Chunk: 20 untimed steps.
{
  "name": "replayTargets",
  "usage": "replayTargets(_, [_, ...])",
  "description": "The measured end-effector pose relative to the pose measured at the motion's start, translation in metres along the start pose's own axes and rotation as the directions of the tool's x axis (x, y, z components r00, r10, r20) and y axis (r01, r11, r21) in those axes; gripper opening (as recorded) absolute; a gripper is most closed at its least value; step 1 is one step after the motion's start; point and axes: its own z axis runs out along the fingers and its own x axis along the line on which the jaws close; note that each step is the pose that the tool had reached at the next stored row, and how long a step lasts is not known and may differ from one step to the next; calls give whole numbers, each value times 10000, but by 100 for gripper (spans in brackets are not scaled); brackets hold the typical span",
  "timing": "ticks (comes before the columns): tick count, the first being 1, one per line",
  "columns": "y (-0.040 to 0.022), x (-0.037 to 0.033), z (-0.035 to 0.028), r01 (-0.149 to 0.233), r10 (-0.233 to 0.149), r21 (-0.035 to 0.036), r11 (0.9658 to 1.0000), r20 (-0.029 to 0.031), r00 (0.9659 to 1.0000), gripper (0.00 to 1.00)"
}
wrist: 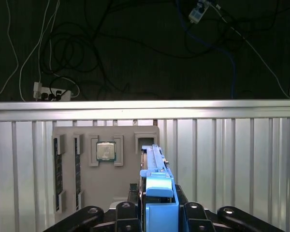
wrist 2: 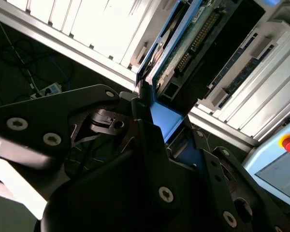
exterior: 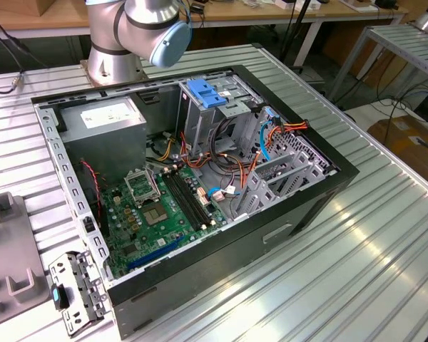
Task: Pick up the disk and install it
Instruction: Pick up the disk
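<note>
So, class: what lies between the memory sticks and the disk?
In the first wrist view, a square processor chip sits in its holder on the grey tray, between the memory sticks and the disk.

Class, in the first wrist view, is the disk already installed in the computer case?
No, the disk is clamped edge-on in the gripper, with the grey parts tray on the table behind it.
</note>
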Motion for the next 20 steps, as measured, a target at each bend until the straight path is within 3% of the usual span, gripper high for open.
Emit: replayTargets(20, [-2, -3, -173, -1, 1, -23, 10000, -1, 10000, 37])
